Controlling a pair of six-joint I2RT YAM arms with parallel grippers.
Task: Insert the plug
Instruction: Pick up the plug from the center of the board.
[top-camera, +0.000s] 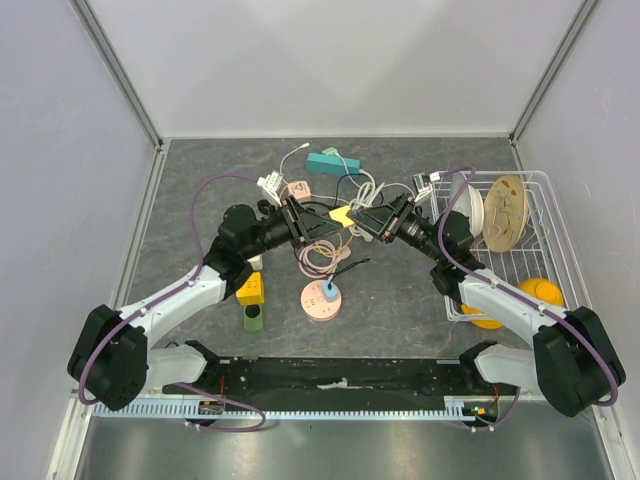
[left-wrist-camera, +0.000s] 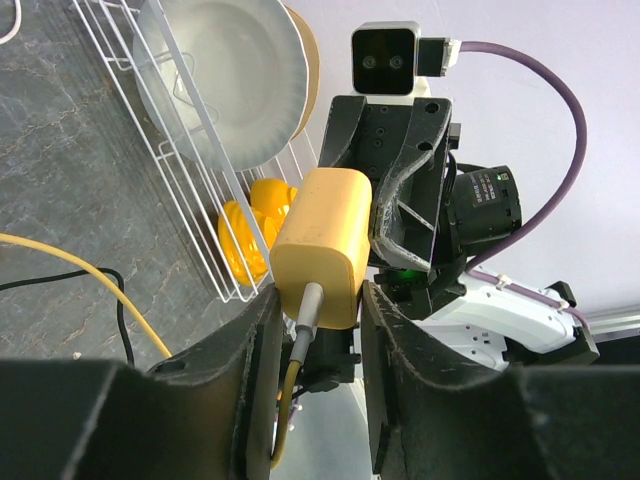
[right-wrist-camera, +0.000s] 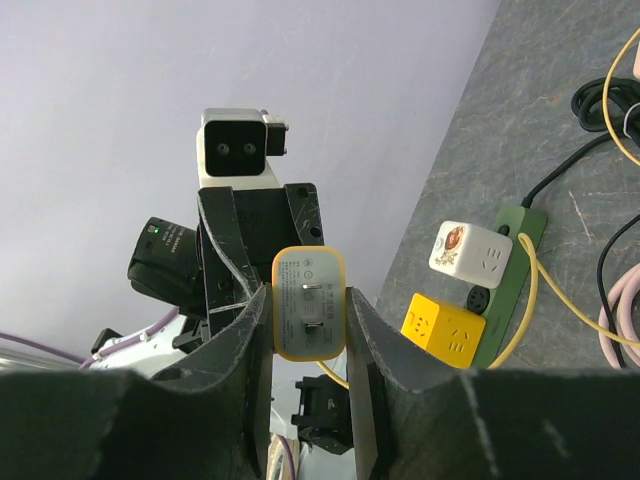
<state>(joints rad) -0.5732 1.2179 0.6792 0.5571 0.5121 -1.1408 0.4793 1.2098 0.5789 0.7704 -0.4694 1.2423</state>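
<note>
Right hand (right-wrist-camera: 306, 293): clamped on the yellow charger (right-wrist-camera: 310, 305), frame centre.
Left hand (left-wrist-camera: 318, 297): flanks the USB plug; we cannot tell its grip.
Done: the plug is picked up.
Remaining: insert the plug, release.

Smooth, matt yellow plastic on plug (left-wrist-camera: 322, 245), with bright metal prongs (right-wrist-camera: 315, 288). Rubbery yellow sheath on cable (left-wrist-camera: 60, 256). Matt, mottled grey stone look to table (top-camera: 200, 180). White-coated wire for rack (top-camera: 545, 230). Glossy white sheen on plate (left-wrist-camera: 230, 80).
</note>
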